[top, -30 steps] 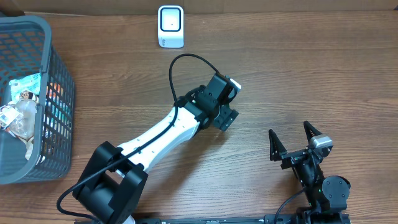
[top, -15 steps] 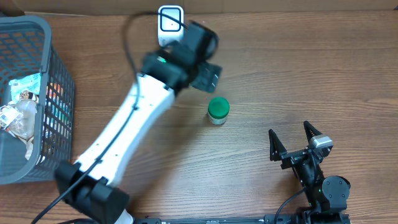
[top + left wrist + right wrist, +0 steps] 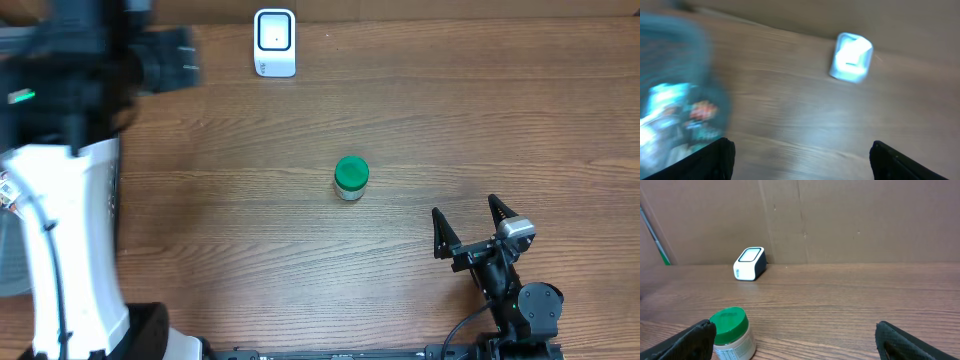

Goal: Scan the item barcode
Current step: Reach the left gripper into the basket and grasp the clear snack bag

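The item, a small jar with a green lid (image 3: 351,178), stands upright and alone in the middle of the table, and its label shows in the right wrist view (image 3: 732,332). The white barcode scanner (image 3: 275,42) sits at the back edge, well away from the jar. My left gripper (image 3: 165,55) is a motion blur at the far back left, open with nothing between its fingers (image 3: 710,160). My right gripper (image 3: 470,225) rests open at the front right, to the right of the jar and empty.
A grey-blue basket (image 3: 685,65) holding several packaged items lies at the far left, mostly hidden under my left arm in the overhead view. A brown cardboard wall (image 3: 840,220) backs the table behind the scanner (image 3: 749,263).
My left arm has swung from the table's middle, past the scanner, to the far left over the basket. The jar it uncovered stays standing in the middle. The right arm has not moved.
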{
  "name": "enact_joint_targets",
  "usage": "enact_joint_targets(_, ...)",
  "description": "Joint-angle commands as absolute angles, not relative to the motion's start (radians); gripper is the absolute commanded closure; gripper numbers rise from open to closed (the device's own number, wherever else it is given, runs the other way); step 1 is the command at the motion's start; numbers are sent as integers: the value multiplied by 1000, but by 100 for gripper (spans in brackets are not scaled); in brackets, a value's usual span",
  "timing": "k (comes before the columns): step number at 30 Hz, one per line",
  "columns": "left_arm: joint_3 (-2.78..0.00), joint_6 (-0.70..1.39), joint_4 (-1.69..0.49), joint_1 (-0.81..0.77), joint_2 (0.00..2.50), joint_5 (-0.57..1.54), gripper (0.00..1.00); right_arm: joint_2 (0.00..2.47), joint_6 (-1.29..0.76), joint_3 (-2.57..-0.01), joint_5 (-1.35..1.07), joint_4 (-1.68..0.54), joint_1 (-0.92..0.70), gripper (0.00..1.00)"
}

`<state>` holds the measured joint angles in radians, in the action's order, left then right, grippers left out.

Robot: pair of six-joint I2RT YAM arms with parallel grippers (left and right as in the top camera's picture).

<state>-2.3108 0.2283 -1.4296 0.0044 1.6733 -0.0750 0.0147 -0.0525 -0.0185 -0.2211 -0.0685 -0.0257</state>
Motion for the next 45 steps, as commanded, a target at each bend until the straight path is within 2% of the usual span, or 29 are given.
enact_joint_targets(1,-2345,260,-1451,160,1634,-38,11,3,-56,-8,-222,-62,-20,0)
enact_joint_targets(8,-2334,323,-1501,488,1663,-7,11,3,-56,-8,-222,-62,-20,0)
enact_joint_targets(17,-2164,343,-1487,714,1752,-1,12,3,-56,-8,-222,-62,-20,0)
enact_joint_targets(27,-1873,231,-1272,715,1861,1,16,3,-56,-8,-222,-62,-20,0)
enact_joint_targets(36,-1855,194,-1171,649,2048,-37,17,3,-56,-8,-222,-62,-20,0)
enact_joint_targets(42,-1855,202,-1179,634,2177,-113,26,3,-56,-8,-222,-62,-20,0)
enact_joint_targets(45,-1855,230,-1198,636,2216,-170,27,3,-56,-8,-222,-62,-20,0)
